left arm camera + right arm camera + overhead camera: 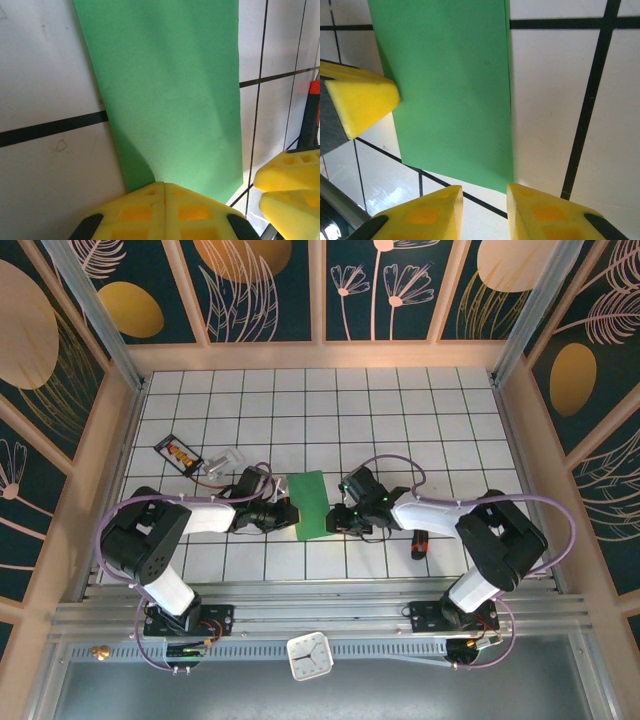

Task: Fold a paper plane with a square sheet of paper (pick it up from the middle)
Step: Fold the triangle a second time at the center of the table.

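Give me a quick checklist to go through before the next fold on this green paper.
1. Paper folded into a narrow strip: ok.
2. Left claw shut, tip at the paper's edge: ok.
3. Left claw actually pinning the paper: cannot tell.
4. Right claw open, nothing between its jaws, just off a paper corner: ok.
5. Claws on opposite sides of the paper, not touching each other: ok.
6. Red-and-black tool clear of the paper: ok.
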Controlling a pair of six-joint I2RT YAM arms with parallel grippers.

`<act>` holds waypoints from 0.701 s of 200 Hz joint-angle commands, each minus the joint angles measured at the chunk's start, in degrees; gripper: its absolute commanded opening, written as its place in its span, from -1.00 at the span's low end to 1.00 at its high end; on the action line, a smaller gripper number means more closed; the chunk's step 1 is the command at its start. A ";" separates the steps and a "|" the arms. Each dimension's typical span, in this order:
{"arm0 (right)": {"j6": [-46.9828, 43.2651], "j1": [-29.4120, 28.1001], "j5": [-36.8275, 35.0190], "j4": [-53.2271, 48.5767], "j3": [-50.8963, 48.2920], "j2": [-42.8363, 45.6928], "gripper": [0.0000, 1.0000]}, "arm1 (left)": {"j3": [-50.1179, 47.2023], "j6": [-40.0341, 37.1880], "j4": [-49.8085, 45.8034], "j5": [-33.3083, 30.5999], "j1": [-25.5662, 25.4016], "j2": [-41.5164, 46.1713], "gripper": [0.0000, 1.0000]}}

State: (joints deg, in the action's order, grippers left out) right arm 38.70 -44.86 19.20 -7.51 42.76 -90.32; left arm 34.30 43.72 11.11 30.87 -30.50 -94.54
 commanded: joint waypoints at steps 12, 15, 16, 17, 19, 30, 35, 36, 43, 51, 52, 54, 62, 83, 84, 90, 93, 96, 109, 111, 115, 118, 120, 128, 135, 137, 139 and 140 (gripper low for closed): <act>0.90 -0.70 -0.20 0.83 -1.06 -1.43 -0.38 | 0.86 -1.59 -1.62 -0.41 -0.08 -1.08 -1.00; 0.86 -0.74 -0.27 0.77 -1.07 -1.47 -0.38 | 0.87 -1.63 -1.62 -0.38 0.00 -1.15 -1.00; 0.86 -0.70 -0.29 0.76 -1.04 -1.45 -0.38 | 0.86 -1.63 -1.62 -0.38 -0.04 -1.16 -1.00; 0.81 -0.73 -0.34 0.75 -1.07 -1.49 -0.38 | 0.90 -1.67 -1.62 -0.38 -0.06 -1.17 -1.00; 0.78 -0.77 -0.38 0.79 -1.05 -1.51 -0.37 | 0.91 -1.68 -1.62 -0.44 -0.08 -1.17 -1.00; 0.52 -0.77 -0.78 0.58 -0.99 -1.60 -0.37 | 0.85 -1.85 -1.62 -0.46 -0.07 -1.26 -1.00; 0.43 -0.72 -0.83 0.51 -0.85 -1.68 -0.36 | 0.88 -1.80 -1.62 -0.54 -0.08 -1.26 -1.00; 0.47 -0.74 -0.83 0.54 -0.85 -1.69 -0.36 | 0.91 -1.80 -1.62 -0.55 -0.04 -1.26 -1.00; 0.42 -0.72 -0.70 0.71 -0.86 -1.86 -0.36 | 0.91 -2.02 -1.71 -0.63 -0.06 -1.34 -1.00; 0.50 -0.73 -0.34 0.99 -0.92 -2.04 -0.36 | 0.87 -2.21 -1.92 -0.77 -0.03 -1.43 -1.00; 0.50 -0.74 -0.28 1.04 -0.92 -2.04 -0.36 | 0.90 -2.22 -1.90 -0.79 -0.06 -1.43 -1.00; 0.50 -0.75 -0.23 1.12 -0.86 -2.11 -0.36 | 0.86 -2.28 -1.93 -0.81 -0.10 -1.46 -1.00; 0.49 -0.72 0.04 1.53 -0.92 -2.27 -0.36 | 0.88 -2.45 -2.13 -0.97 -0.02 -1.60 -1.00; 0.53 -0.58 0.22 2.45 -0.71 -2.10 -0.36 | 0.88 -2.85 -2.48 -1.17 -0.08 -1.98 -1.00; 0.56 -0.58 0.22 2.52 -0.69 -2.07 -0.36 | 0.87 -2.85 -2.49 -1.17 -0.08 -1.97 -1.00; 0.57 -0.49 0.30 2.90 -0.59 -2.06 -0.36 | 0.87 -2.90 -2.58 -1.12 -0.02 -2.07 -1.00; 0.53 -0.42 0.39 3.10 -0.51 -2.02 -0.36 | 0.88 -2.94 -2.59 -1.12 -0.08 -2.13 -1.00; 0.62 -0.41 0.52 3.23 -0.49 -2.03 -0.36 | 0.92 -2.99 -2.59 -1.16 -0.07 -2.08 -1.00; 0.70 -0.32 1.03 4.00 -0.40 -2.05 -0.36 | 0.91 -3.20 -2.80 -1.17 -0.06 -2.22 -1.00; 0.79 -0.32 1.19 4.10 -0.33 -2.05 -0.36 | 0.87 -3.20 -2.84 -1.17 -0.01 -2.22 -1.00; 0.81 -0.23 1.46 4.33 -0.35 -2.05 -0.36 | 0.87 -3.21 -2.92 -1.18 -0.08 -2.22 -1.00; 0.85 -0.23 1.65 4.43 -0.32 -2.13 -0.36 | 0.85 -3.27 -2.94 -1.27 -0.04 -2.22 -1.00; 0.90 -0.23 1.70 4.43 -0.31 -2.18 -0.36 | 0.85 -3.27 -2.94 -1.26 -0.05 -2.20 -1.00; 1.00 -0.23 1.89 4.58 -0.31 -2.26 -0.36 | 0.86 -3.29 -2.86 -1.35 -0.06 -2.22 -1.00; 1.03 -0.17 1.81 4.52 -0.26 -2.24 -0.36 | 0.92 -3.25 -2.85 -1.35 -0.03 -2.22 -1.00; 1.03 -0.17 1.74 4.52 -0.23 -2.23 -0.36 | 0.89 -3.28 -2.81 -1.34 -0.07 -2.20 -1.00; 0.90 -0.15 1.72 4.45 -0.23 -2.23 -0.36 | 0.86 -3.25 -2.80 -1.34 -0.13 -2.20 -1.00; 0.92 -0.14 1.72 4.44 -0.23 -2.23 -0.36 | 0.86 -3.23 -2.78 -1.34 -0.10 -2.21 -1.00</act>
State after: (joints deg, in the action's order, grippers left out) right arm 39.20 -45.10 20.01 -4.49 42.30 -91.83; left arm 34.85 41.98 10.59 31.00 -30.50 -95.22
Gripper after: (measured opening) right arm 0.319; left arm 0.056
